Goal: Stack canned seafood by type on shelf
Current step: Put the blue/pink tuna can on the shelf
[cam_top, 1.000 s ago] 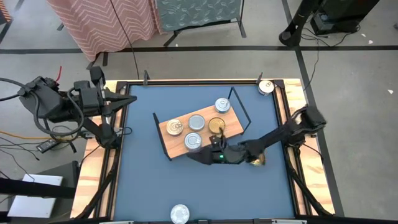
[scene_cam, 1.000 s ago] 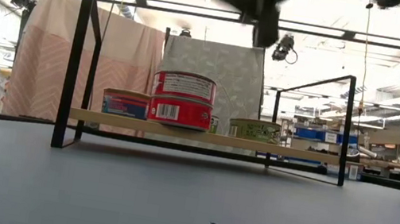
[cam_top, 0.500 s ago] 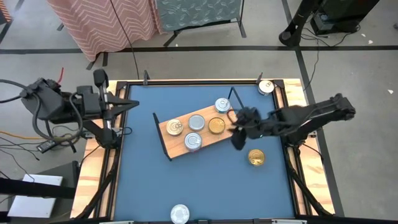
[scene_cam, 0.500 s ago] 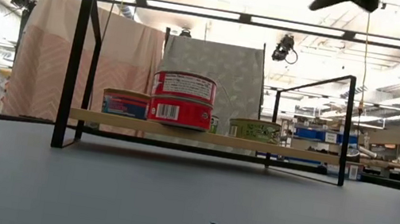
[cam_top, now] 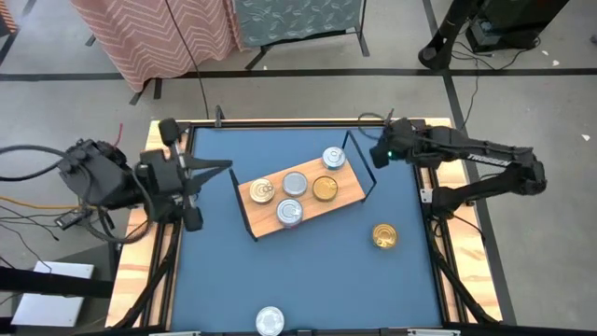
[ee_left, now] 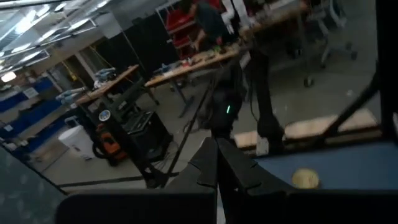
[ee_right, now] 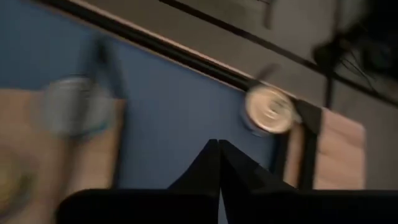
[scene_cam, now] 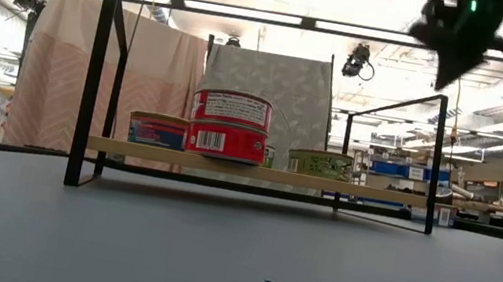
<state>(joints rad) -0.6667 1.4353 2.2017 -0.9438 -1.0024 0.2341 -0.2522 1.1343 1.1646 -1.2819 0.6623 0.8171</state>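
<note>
Hanging above the counter's [cam_top: 224, 280] far right corner, the right pincer [cam_top: 381, 152] has its fingers pressed together with nothing between them. It is raised above the surface, just beyond the shelf's [cam_top: 345, 198] right wire end, and a silver tin [ee_right: 270, 109] sits on the wooden rim close by. The shelf lies slanted mid-counter with six tins on it, five visible from above: two silver [cam_top: 295, 183], two gold [cam_top: 325, 189], one silver at the far end [cam_top: 333, 158]. A gold tin [cam_top: 383, 236] rests on the blue surface well apart from that pincer, another silver tin [cam_top: 270, 320] at the near edge. The left pincer [cam_top: 222, 167], also closed and empty, waits by the left rim.

From counter height, the tins' side labels show, a red one [scene_cam: 229, 125] stacked two high, which the overhead view hides.
</note>
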